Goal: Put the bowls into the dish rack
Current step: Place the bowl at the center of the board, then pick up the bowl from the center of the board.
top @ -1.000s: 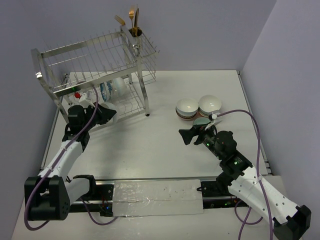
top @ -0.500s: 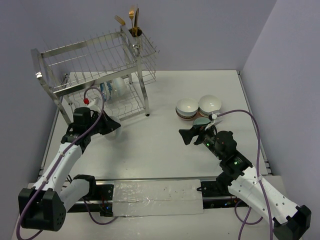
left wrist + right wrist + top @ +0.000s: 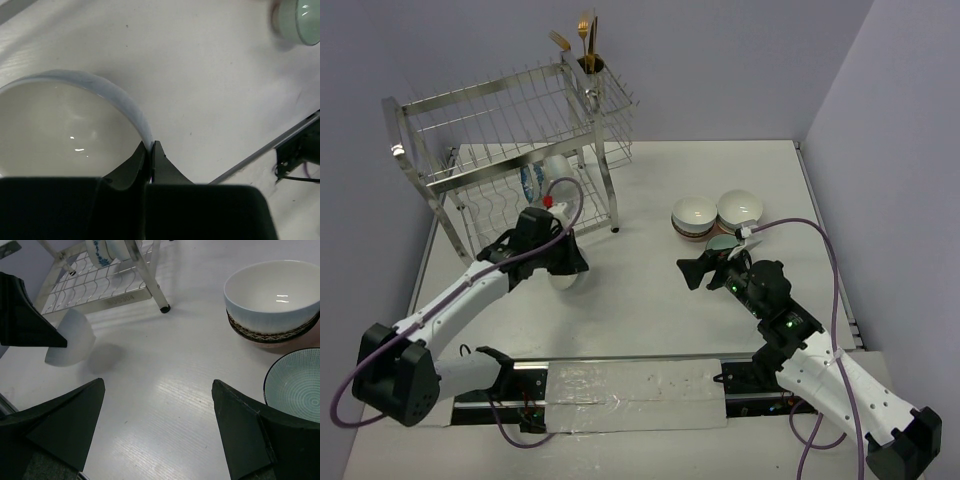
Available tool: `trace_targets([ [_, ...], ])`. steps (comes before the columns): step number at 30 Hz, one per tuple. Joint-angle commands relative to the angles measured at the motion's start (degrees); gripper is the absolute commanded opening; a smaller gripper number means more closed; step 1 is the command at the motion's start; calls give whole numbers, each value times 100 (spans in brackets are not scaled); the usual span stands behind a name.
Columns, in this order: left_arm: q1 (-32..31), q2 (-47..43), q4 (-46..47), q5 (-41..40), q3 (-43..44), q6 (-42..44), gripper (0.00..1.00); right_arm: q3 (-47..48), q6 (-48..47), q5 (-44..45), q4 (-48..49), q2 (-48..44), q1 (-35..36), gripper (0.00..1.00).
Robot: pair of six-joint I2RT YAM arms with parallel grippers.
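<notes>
My left gripper point(image 3: 570, 266) is shut on the rim of a white bowl point(image 3: 563, 282) and holds it over the table in front of the dish rack point(image 3: 510, 130). The left wrist view shows the fingers point(image 3: 150, 148) pinching that bowl's point(image 3: 65, 130) rim. My right gripper point(image 3: 705, 268) point(image 3: 157, 382) is open and empty. Near it stand a white bowl on a brown-patterned one point(image 3: 693, 213) point(image 3: 272, 295), another white bowl point(image 3: 740, 208) and a teal bowl point(image 3: 724, 243) point(image 3: 295, 385). Two bowls point(image 3: 545, 175) stand in the rack's lower tier.
The rack's corner cup holds gold utensils point(image 3: 586, 40). The rack's front leg point(image 3: 161, 302) stands between the two grippers. The right wrist view shows the left gripper point(image 3: 25, 315) with the held bowl point(image 3: 70, 337). A foil strip point(image 3: 635, 395) lies along the near edge.
My left gripper has moved away from the rack's lower tier, to the right and toward the front, with the white bowl in it. The right arm has not moved.
</notes>
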Motion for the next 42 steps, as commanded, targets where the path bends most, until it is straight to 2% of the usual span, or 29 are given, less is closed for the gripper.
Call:
trace_targets([
  [1, -424, 413, -81, -768, 607, 392, 0, 50, -86, -29, 192, -29, 13, 95],
  [8, -1328, 1338, -363, -1550, 1188, 613, 0, 59, -86, 15, 157, -64, 21, 95],
  [22, -1998, 2472, -459, -2026, 1716, 701, 13, 41, -78, 50, 148, -91, 21, 95],
  [28, -2103, 2587, -415, -2053, 1865, 718, 22, 32, -69, 59, 148, -126, 21, 95],
  [35, -2218, 2604, -380, -1886, 1997, 850, 22, 32, -78, 76, 122, -170, 21, 95],
  [38, -2235, 2447, -371, -1877, 1989, 876, 34, 41, -78, 85, 104, -179, 21, 95],
  [42, -2235, 2017, -529, -2000, 2024, 868, 38, 50, -86, 94, 96, -205, 21, 95],
])
